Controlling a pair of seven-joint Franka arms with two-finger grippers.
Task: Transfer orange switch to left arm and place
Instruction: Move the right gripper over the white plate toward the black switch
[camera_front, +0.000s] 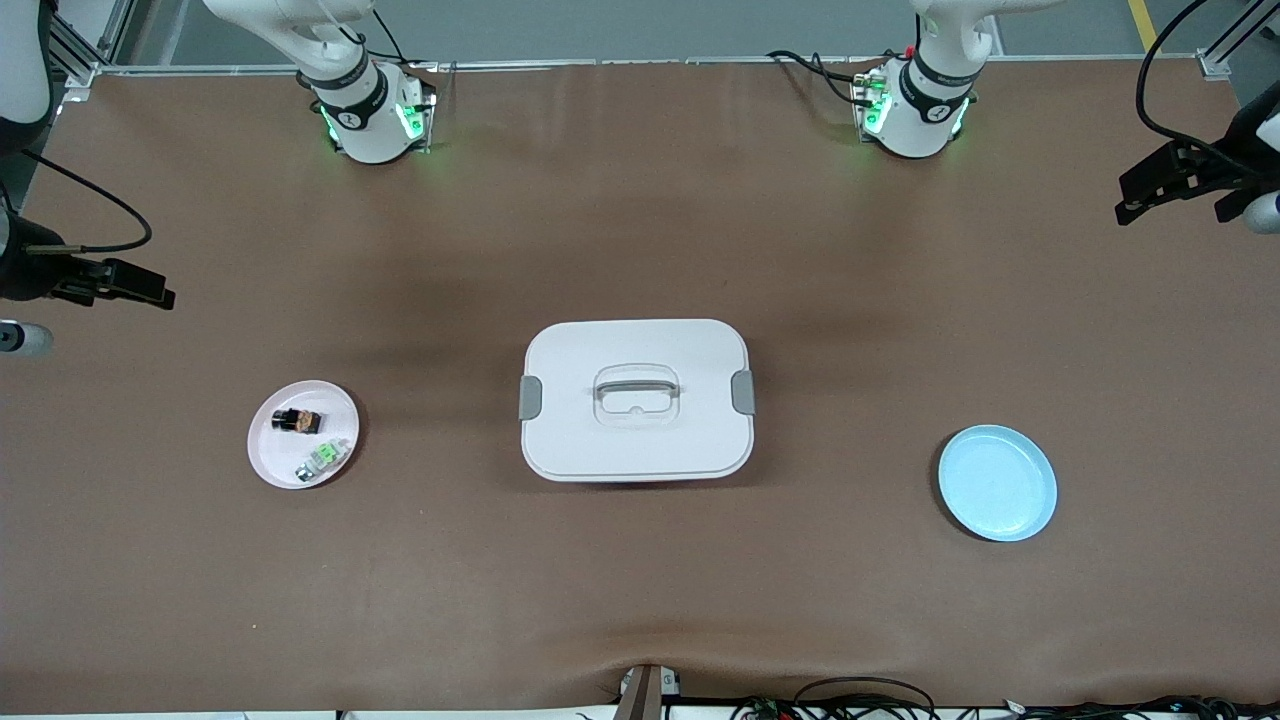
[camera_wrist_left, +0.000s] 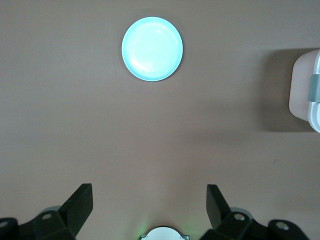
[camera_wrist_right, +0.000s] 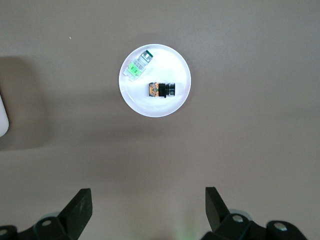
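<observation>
Hovering high over bare table at its own end, your right gripper (camera_wrist_right: 145, 205) has its fingers spread wide, holding nothing. Your left gripper (camera_wrist_left: 150, 202) waits likewise, fingers apart. You'll find the orange switch (camera_front: 298, 421) on the pink plate (camera_front: 270, 455), beside a green-and-white component (camera_front: 322, 460). The box (camera_front: 636, 400) sits mid-table, between that plate and the blue plate (camera_front: 998, 484).

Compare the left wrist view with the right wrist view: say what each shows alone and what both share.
Left wrist only: the round light-blue plate, bare.

Right wrist only: the round pink plate holding the tiny dark orange switch and the small green-and-white component.

Both: brown table, an edge of the large white lidded box, and open jaws.
</observation>
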